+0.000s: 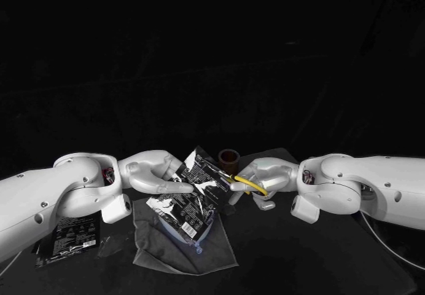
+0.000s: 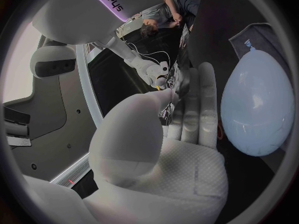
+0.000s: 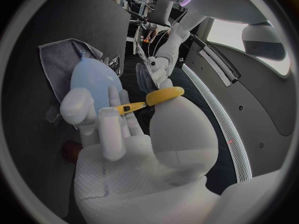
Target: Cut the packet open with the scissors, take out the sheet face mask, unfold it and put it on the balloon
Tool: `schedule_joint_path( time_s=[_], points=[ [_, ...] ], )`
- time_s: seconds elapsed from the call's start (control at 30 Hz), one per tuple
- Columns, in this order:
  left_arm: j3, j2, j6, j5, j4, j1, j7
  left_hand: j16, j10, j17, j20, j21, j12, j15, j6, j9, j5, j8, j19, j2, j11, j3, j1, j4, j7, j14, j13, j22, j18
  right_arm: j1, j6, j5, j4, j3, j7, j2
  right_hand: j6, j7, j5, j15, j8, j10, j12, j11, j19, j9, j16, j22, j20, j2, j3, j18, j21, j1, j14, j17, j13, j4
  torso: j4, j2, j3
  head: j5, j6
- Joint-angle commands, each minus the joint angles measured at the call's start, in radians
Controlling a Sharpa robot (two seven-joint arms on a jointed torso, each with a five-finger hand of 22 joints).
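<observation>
While our left hand pinches the packet up over the front middle of the desk, our right hand grips the scissors at its edge. Cutting seems in hand, and next we must close the blades across it.

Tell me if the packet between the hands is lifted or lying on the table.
Lifted: the left hand holds the packet tilted over the grey cloth; the right hand holds scissors beside it.

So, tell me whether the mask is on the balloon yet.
No, the balloon is bare, and the left robot hand holds the packet.
</observation>
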Motion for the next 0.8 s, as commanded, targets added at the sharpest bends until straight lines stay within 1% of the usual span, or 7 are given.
schedule_joint_path(
  time_s=[0.03, 0.17, 0.2, 0.27, 0.4, 0.6, 0.8],
  points=[
    [-0.001, 0.001, 0.052, 0.024, -0.001, -0.001, -0.018, 0.006, 0.005, 0.001, -0.004, 0.003, 0.004, -0.007, 0.008, 0.115, 0.003, 0.006, -0.001, 0.003, -0.005, 0.019, 0.006, -0.015, 0.003, 0.001, -0.002, 0.001, 0.013, 0.003, -0.003, 0.001, -0.003, 0.003, 0.026, -0.007, 0.054, -0.013, -0.005, -0.012, 0.020, 0.069, 0.032, -0.026, 0.025, -0.001, 0.016, 0.097, -0.007, 0.033, -0.017, -0.004, 0.039, 0.017, 0.023, 0.022, 0.009, -0.005, 0.0001, -0.001, 0.0001, 0.001, -0.002],
    [-0.001, 0.002, 0.060, 0.026, -0.002, -0.001, -0.024, 0.006, 0.005, 0.001, -0.004, 0.003, 0.004, -0.007, 0.008, 0.115, 0.003, 0.006, -0.001, 0.004, -0.005, 0.019, 0.006, -0.015, 0.003, 0.001, -0.001, 0.001, 0.013, 0.004, -0.018, 0.000, -0.003, 0.003, 0.036, -0.011, 0.105, -0.028, -0.004, -0.024, 0.045, 0.132, 0.066, -0.042, 0.046, 0.004, 0.025, 0.112, -0.017, 0.054, -0.039, -0.011, 0.080, 0.035, 0.032, 0.040, 0.026, -0.006, -0.0004, -0.001, 0.0002, 0.002, -0.002],
    [-0.001, 0.002, 0.063, 0.026, -0.003, -0.001, -0.027, 0.006, 0.005, 0.001, -0.004, 0.003, 0.004, -0.007, 0.008, 0.115, 0.003, 0.006, -0.001, 0.004, -0.005, 0.019, 0.006, -0.015, 0.003, 0.001, -0.001, 0.001, 0.013, 0.004, -0.023, 0.000, -0.003, 0.003, 0.038, -0.011, 0.130, -0.039, -0.005, -0.032, 0.059, 0.164, 0.084, -0.055, 0.056, 0.011, 0.031, 0.119, -0.025, 0.063, -0.049, -0.014, 0.100, 0.045, 0.038, 0.053, 0.038, -0.006, -0.0002, -0.001, 0.0003, 0.002, -0.002],
    [-0.001, 0.003, 0.068, 0.027, -0.003, -0.001, -0.030, 0.006, 0.005, 0.001, -0.004, 0.003, 0.004, -0.007, 0.008, 0.115, 0.003, 0.006, -0.001, 0.004, -0.005, 0.019, 0.006, -0.015, 0.003, 0.001, -0.001, 0.001, 0.013, 0.005, -0.029, 0.000, -0.004, 0.003, 0.041, -0.011, 0.149, -0.052, -0.005, -0.045, 0.074, 0.188, 0.100, -0.065, 0.063, 0.022, 0.035, 0.124, -0.035, 0.073, -0.066, -0.016, 0.112, 0.052, 0.042, 0.060, 0.054, -0.006, 0.0000, -0.001, 0.0005, 0.002, -0.002],
    [-0.002, 0.004, 0.077, 0.027, -0.003, -0.001, -0.037, 0.006, 0.005, 0.001, -0.004, 0.003, 0.004, -0.007, 0.008, 0.115, 0.003, 0.006, -0.001, 0.004, -0.005, 0.019, 0.006, -0.015, 0.003, 0.001, -0.001, 0.001, 0.013, 0.005, -0.040, 0.001, -0.004, 0.003, 0.044, -0.009, 0.148, -0.056, -0.005, -0.049, 0.080, 0.190, 0.105, -0.070, 0.066, 0.032, 0.035, 0.127, -0.042, 0.083, -0.088, -0.018, 0.118, 0.056, 0.043, 0.060, 0.068, -0.005, 0.0001, -0.001, 0.0002, 0.001, 0.000],
    [-0.002, 0.004, 0.089, 0.027, 0.000, -0.001, -0.044, 0.006, 0.005, 0.002, -0.004, 0.004, 0.004, -0.006, 0.008, 0.116, 0.003, 0.006, -0.001, 0.004, -0.005, 0.019, 0.007, -0.015, 0.003, 0.002, -0.001, 0.002, 0.013, 0.006, -0.057, 0.005, -0.004, 0.003, 0.047, -0.006, 0.141, -0.054, -0.004, -0.049, 0.080, 0.182, 0.103, -0.069, 0.067, 0.037, 0.035, 0.129, -0.044, 0.092, -0.107, -0.019, 0.121, 0.056, 0.044, 0.060, 0.077, -0.005, 0.0009, 0.000, -0.0004, 0.001, 0.004],
    [-0.002, 0.005, 0.092, 0.028, 0.000, -0.001, -0.046, 0.006, 0.006, 0.002, -0.004, 0.004, 0.004, -0.006, 0.008, 0.116, 0.003, 0.006, -0.001, 0.004, -0.004, 0.019, 0.007, -0.015, 0.004, 0.002, -0.001, 0.002, 0.013, 0.006, -0.049, 0.005, -0.003, 0.003, 0.040, -0.001, 0.068, -0.017, -0.005, -0.020, 0.033, 0.078, 0.045, -0.034, 0.054, 0.024, 0.026, 0.125, -0.026, 0.106, -0.156, -0.018, 0.103, 0.070, 0.036, 0.040, 0.066, -0.006, 0.0009, -0.001, -0.0006, 0.004, 0.008]
  ],
)
